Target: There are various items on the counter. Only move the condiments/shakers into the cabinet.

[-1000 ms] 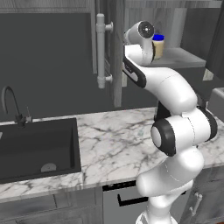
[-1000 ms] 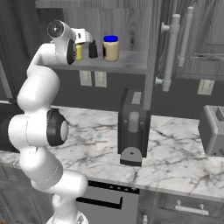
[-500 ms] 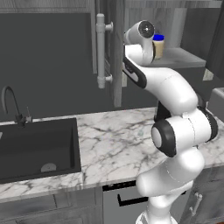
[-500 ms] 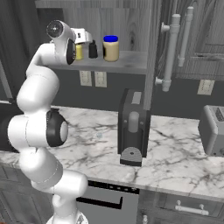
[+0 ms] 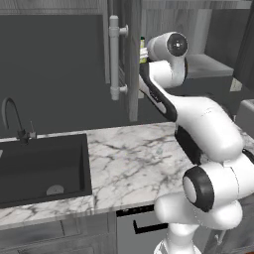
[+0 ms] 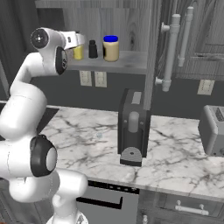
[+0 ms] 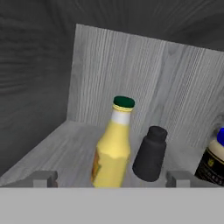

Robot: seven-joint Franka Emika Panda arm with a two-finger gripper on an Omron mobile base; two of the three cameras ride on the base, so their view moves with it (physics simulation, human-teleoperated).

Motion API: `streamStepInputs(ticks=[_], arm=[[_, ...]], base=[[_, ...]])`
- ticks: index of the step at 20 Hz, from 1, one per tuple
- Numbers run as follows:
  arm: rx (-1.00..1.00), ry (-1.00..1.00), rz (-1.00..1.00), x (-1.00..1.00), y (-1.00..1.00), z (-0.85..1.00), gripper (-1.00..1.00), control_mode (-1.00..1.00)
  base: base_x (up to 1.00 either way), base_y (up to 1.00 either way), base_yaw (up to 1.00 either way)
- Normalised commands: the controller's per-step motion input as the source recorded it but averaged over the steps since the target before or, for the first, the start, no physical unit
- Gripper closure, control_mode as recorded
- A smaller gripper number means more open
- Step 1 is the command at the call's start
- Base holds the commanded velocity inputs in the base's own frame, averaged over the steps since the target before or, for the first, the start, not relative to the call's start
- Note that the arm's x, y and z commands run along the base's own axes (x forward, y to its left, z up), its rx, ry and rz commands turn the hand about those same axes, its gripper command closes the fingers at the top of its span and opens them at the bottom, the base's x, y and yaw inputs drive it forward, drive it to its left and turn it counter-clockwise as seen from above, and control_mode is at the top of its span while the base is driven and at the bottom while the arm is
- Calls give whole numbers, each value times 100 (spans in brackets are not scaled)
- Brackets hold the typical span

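Note:
Three condiments stand in a row on the cabinet's grey shelf (image 6: 129, 64): a yellow green-capped bottle (image 7: 111, 148) (image 6: 78, 52), a small black shaker (image 7: 150, 153) (image 6: 92, 49) and a blue-lidded jar (image 6: 111, 48) (image 7: 212, 162). My gripper (image 7: 111, 178) (image 6: 78, 41) is open just in front of the yellow bottle. Its fingertips (image 7: 43, 177) stand wide apart on either side of the bottle and touch nothing. In the left base view the open cabinet door and my hand hide most of the shelf. The marble counter (image 5: 134, 158) carries none of the three.
The cabinet door with its pale bar handle (image 5: 115, 57) (image 6: 168, 52) hangs open beside my arm. A big black coffee machine (image 6: 133, 133) stands on the counter under the shelf, and a silver appliance (image 6: 212, 131) at the right. The dark sink (image 5: 42, 166) and faucet (image 5: 12, 119) lie left.
The jaws have opened wide and let go of the yellow bottle, which now stands on the shelf. My hand has drawn back slightly from it.

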Motion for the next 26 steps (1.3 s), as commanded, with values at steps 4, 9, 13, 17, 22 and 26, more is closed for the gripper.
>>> streamStepInputs(ticks=[4,9,13,17,22,26], arm=[[0,-23,-16,-100,-1,-18,-100,-100],[1,-24,-16,-100,-15,-38,-100,-100],[0,-12,-15,-100,-12,-68,-100,-100],[0,-10,-13,-100,-14,-65,-100,-100],[8,-13,-19,-100,-7,-38,-100,-100],[3,-6,-10,-41,-1,-2,-100,-100]], base=[[0,0,0],[0,0,0],[0,0,0],[0,0,0],[0,0,0],[0,0,0]])
